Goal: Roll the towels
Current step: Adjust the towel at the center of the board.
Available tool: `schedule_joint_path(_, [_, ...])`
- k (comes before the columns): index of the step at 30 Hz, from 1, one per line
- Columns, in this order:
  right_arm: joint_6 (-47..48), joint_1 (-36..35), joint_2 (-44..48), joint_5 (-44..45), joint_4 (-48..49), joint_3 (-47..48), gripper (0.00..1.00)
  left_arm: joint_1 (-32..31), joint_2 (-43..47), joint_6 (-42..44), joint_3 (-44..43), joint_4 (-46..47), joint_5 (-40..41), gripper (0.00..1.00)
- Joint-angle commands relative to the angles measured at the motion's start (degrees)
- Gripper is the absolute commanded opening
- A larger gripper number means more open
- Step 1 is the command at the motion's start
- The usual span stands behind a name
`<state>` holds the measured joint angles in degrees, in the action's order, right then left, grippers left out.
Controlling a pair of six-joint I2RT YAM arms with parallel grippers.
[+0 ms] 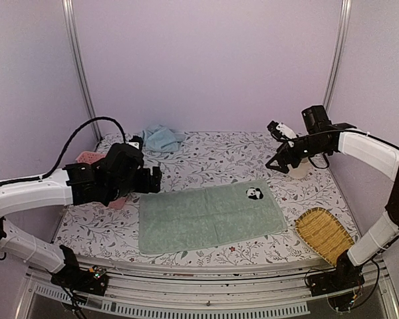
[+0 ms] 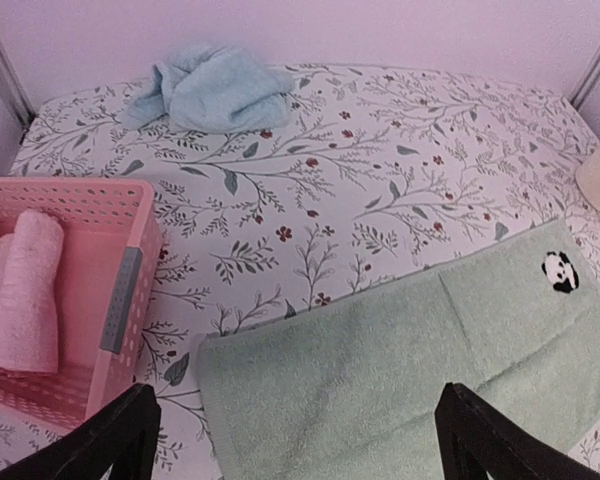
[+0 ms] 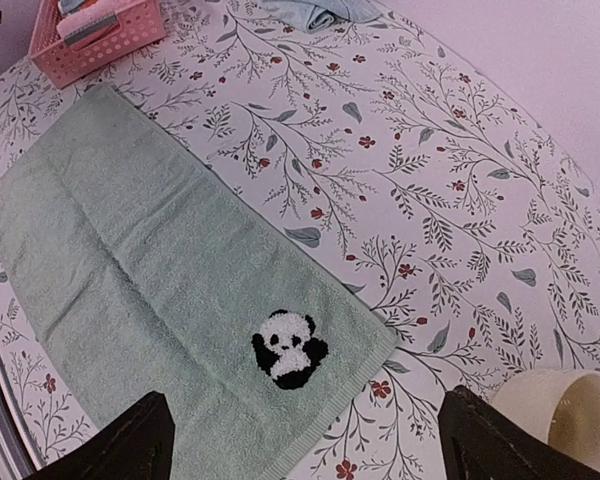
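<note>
A pale green towel (image 1: 209, 216) with a panda patch (image 1: 255, 193) lies flat and unrolled on the floral table; it also shows in the left wrist view (image 2: 400, 380) and the right wrist view (image 3: 150, 270). A crumpled light blue towel (image 1: 161, 137) lies at the back left, also seen in the left wrist view (image 2: 215, 88). A rolled pink towel (image 2: 25, 290) sits in the pink basket (image 2: 130, 250). My left gripper (image 2: 295, 440) is open and empty above the green towel's left end. My right gripper (image 3: 300, 440) is open and empty, high above the panda corner.
A cream cup (image 1: 299, 167) stands at the back right, also in the right wrist view (image 3: 565, 420). A woven yellow tray (image 1: 324, 234) lies at the front right. The pink basket (image 1: 90, 157) is at the left, partly behind my left arm.
</note>
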<state>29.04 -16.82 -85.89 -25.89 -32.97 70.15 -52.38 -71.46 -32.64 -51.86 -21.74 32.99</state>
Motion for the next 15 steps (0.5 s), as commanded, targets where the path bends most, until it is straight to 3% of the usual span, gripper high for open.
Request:
schedule_joint_path(1, [-2.3, 1.8, -8.0, -2.9, -0.7, 6.1, 0.87, 4.9, 0.8, -7.5, 0.4, 6.5, 3.8, 0.98])
schedule_joint_path(4, [-2.6, 2.2, -15.3, -2.4, -5.7, 11.2, 0.69, 8.2, -1.9, -10.3, -0.5, 3.9, 1.3, 0.99])
schedule_joint_path(6, [-2.4, 2.6, -19.7, -1.4, -8.1, 13.6, 0.58, 9.6, -3.4, -0.2, -0.4, 7.4, -5.6, 0.94])
schedule_joint_path(9, [-3.4, 3.4, -25.2, 0.0, -10.2, 16.5, 0.52, 10.2, -4.5, 0.1, 0.0, 9.1, -10.6, 0.88])
schedule_joint_path(15, [-3.8, 4.3, -32.0, 0.9, -12.2, 20.1, 0.50, 11.8, -3.2, -2.0, 6.6, 17.1, -21.2, 0.87])
